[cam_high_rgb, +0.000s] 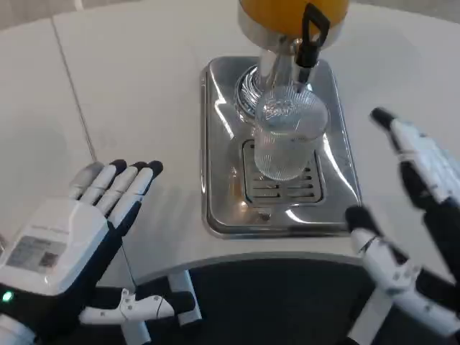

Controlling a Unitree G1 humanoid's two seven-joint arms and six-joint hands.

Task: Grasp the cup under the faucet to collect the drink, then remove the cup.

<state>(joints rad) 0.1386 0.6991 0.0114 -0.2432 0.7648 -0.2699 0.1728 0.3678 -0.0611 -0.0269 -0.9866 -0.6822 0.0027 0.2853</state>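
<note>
Clear ribbed cup (287, 140) upright on drip tray (215, 144) grate, under black faucet (310, 36), near tabletop's front edge. Right hand (410, 215) fingers wide, beside tray; left hand (79, 230) spread, empty. Wrap cup mid-height from right; avoid tipping.

A clear ribbed plastic cup (290, 140) is standing at upper centre on the slotted grate of a shiny steel drip tray (219, 151), under the black-handled faucet (310, 37) of an orange drink dispenser (277, 11). The left hand (79, 237) is held open at lower left above the white table (129, 93); the right hand (417, 215) is spreading its fingers (388, 122) right of the tray.
</note>
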